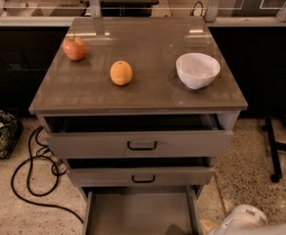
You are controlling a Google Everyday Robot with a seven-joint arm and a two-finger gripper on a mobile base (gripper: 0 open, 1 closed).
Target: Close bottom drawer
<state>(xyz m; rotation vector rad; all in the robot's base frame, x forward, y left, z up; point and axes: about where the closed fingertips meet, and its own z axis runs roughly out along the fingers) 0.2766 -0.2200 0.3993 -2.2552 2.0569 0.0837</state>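
At the foot of the desk (148, 38), the bottom drawer (138, 212) was found pulled far out, its plain grey tray laid bare and running off the lower edge of the view. Its front and handle were not seen. Above it, the middle drawer (104, 176) and top drawer (84, 143) were each left slightly ajar, black loop handles showing.

On the desk top, an apple (75, 48), an orange (121, 73) and a white bowl (198, 70) were set well apart. A black cable (30, 180) was looped on the floor to the left.

Down in the lower right corner, a white rounded arm link (243, 220) was caught just beside the drawer's right wall. The end effector itself was not seen; it was judged to lie past that corner, and whether it was open or closed could not be told.

As for handling: the drawer was judged stiff, empty and therefore light, likely to run in on its slides under a steady push. No grip was thought needed. Contact was best made flat against the middle of the front panel, near the handle, so that the tray would not be skewed and jammed. A push on one corner was reckoned the chief risk.
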